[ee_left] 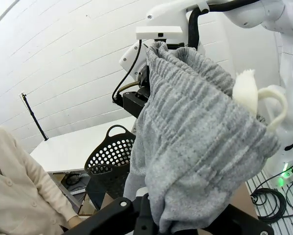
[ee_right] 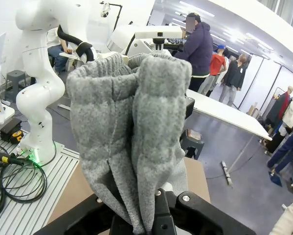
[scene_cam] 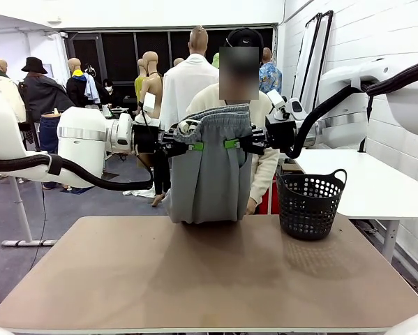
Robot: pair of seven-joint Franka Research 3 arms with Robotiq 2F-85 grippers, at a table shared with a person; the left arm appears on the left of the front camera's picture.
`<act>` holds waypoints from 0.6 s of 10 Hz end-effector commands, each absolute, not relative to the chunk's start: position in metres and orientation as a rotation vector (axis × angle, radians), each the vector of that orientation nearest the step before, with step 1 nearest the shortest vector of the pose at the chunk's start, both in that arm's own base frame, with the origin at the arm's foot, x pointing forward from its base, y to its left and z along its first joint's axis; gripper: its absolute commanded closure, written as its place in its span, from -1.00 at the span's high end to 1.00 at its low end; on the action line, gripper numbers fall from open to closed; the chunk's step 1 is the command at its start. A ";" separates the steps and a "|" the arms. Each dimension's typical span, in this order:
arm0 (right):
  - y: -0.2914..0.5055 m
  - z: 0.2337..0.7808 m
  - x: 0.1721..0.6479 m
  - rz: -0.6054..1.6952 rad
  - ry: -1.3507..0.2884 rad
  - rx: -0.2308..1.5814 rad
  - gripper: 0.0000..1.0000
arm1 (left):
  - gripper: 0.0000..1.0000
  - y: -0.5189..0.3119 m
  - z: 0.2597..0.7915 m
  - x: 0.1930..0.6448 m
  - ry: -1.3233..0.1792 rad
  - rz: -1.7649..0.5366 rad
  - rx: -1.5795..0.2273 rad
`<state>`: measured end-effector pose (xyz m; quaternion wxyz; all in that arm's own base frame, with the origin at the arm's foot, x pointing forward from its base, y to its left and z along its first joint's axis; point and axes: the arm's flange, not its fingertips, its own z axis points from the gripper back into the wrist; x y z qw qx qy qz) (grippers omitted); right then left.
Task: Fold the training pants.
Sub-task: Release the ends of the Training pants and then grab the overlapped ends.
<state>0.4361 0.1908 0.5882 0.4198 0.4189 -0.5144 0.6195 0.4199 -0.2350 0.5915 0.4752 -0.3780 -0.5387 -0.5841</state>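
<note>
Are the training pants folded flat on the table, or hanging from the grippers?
Hanging, not laid flat: the left gripper and right gripper pinch the training pants just below the waistband, and the cloth drapes down to the table.

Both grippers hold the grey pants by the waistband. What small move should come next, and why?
Probably draw the left gripper and right gripper down and nearer together: the training pants hang by the waistband, their lower end reaching the table, so this should lay them flat.
</note>
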 end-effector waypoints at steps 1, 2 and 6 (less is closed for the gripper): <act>0.192 0.590 0.435 1.553 -1.294 1.056 -1.00 | -1.00 -0.236 0.595 0.416 -1.329 -1.421 -0.918; 0.192 0.590 0.435 1.553 -1.294 1.056 -1.00 | -1.00 -0.236 0.595 0.416 -1.329 -1.421 -0.918; 0.192 0.590 0.435 1.553 -1.294 1.056 -1.00 | -1.00 -0.236 0.595 0.416 -1.329 -1.421 -0.918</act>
